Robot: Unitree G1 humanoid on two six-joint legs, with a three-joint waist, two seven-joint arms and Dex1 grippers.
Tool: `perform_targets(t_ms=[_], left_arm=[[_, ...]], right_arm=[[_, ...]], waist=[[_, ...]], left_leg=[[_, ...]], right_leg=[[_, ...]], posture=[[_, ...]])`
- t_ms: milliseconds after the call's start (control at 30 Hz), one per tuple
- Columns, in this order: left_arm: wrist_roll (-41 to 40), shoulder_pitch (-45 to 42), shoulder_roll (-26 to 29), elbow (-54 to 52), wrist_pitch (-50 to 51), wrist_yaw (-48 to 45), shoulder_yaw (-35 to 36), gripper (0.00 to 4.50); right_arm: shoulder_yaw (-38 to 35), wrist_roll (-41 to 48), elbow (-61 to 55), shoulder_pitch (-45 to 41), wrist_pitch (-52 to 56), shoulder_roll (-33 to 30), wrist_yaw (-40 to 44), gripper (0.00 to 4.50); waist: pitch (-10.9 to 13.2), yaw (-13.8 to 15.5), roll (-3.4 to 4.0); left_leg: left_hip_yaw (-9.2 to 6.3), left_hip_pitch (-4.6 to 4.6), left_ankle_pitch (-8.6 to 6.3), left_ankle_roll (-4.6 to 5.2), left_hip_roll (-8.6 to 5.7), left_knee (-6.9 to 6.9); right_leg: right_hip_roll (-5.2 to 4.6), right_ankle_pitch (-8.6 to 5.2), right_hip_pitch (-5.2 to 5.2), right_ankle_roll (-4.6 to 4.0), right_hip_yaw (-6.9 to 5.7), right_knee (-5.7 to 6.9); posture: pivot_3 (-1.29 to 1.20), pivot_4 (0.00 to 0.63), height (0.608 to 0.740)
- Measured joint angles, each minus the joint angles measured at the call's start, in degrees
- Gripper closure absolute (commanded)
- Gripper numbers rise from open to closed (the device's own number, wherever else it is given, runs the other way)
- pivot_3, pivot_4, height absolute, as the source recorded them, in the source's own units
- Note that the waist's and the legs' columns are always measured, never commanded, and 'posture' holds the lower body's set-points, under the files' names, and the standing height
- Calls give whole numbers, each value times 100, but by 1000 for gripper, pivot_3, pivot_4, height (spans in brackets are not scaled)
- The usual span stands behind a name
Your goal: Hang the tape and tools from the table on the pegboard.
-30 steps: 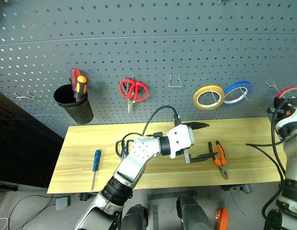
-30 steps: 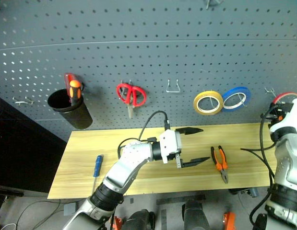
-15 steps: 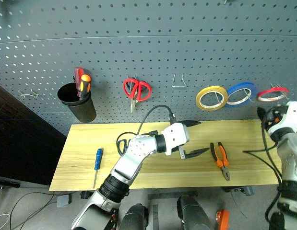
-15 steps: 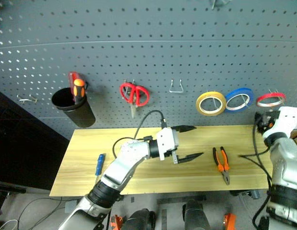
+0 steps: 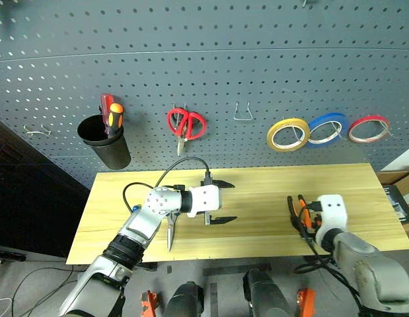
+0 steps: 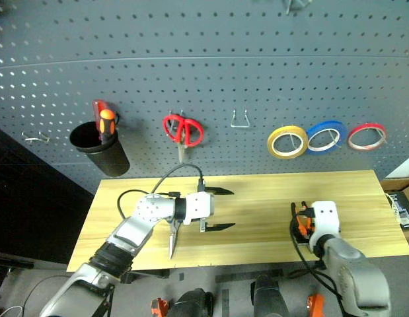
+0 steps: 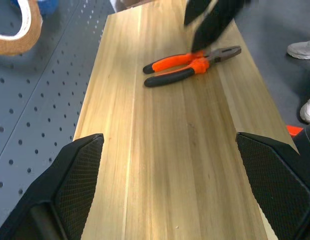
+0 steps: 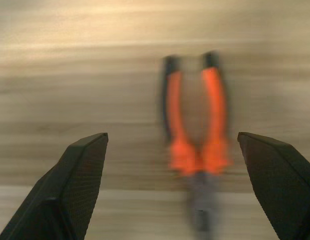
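Four fingers (image 7: 77, 177) spread; three tape rings (image 5: 287, 134), one pliers (image 7: 190, 66).

Light: even and bright overhead, no hard glare on the pegboard (image 5: 211, 59).
Shadows: soft and short under the left gripper (image 5: 221, 201) on the table (image 5: 270, 185); a dark unlit zone sits at the lower left of the head views.
Distortion: the pegboard's hole rows bow into curves toward the edges of the head views.
Blur: the right wrist view is smeared, the pliers (image 8: 195, 145) and wood grain streaked.
Focus: the left wrist view is crisp on the wood, while dark fingers (image 7: 212, 20) above the pliers are blurred.
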Motion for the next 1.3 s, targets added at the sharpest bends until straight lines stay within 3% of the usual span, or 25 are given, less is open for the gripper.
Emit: perform_targets(t_ms=[300,800,900,1033,1233,1300], left_arm=[[75,173,-84,-151,3,-12,-17,0],[173,310,-141,-256,43,37,-16,0],[177,346,-151,-258,54,64,-15,0],[173,392,-152,-259,85,109,-12,0],[-436,886,-268,-664,631,257,405,0],[-777,1191,-231,-997,1068,357,702,0]], right_arm=[[498,-692,1631,-601,-733,-313,118,38],[538,-672,2657,-1124,-874,-696,1113,38],[598,-691,2887,-1230,-948,-791,1306,614],[749,-737,3042,-1326,-997,-891,1480,1801],[953,-1123,2607,-1089,-1185,-744,1160,1870],[1020,-1252,1959,-773,-1176,-498,877,1871]], waist=[[-1,4,-1],[-24,12,-29],[-40,17,-48],[-62,20,-71],[-80,18,-71],[-81,7,-68]], left_leg=[[-2,-1,0,0,5,-3],[-1,4,0,0,4,1],[-1,4,0,0,4,1],[-4,4,0,0,4,1],[-4,2,0,-1,11,-1],[-4,-2,0,-2,16,-6]], right_leg=[[0,0,-6,0,-4,5],[0,0,-1,0,-4,9],[0,0,0,0,-4,9],[-2,0,0,0,-5,9],[-14,0,-8,-1,-2,10],[-12,0,-19,-1,0,15]], posture=[[-98,212,740],[-92,206,740],[-93,203,740],[-92,201,740],[-88,203,740],[-84,203,740]])
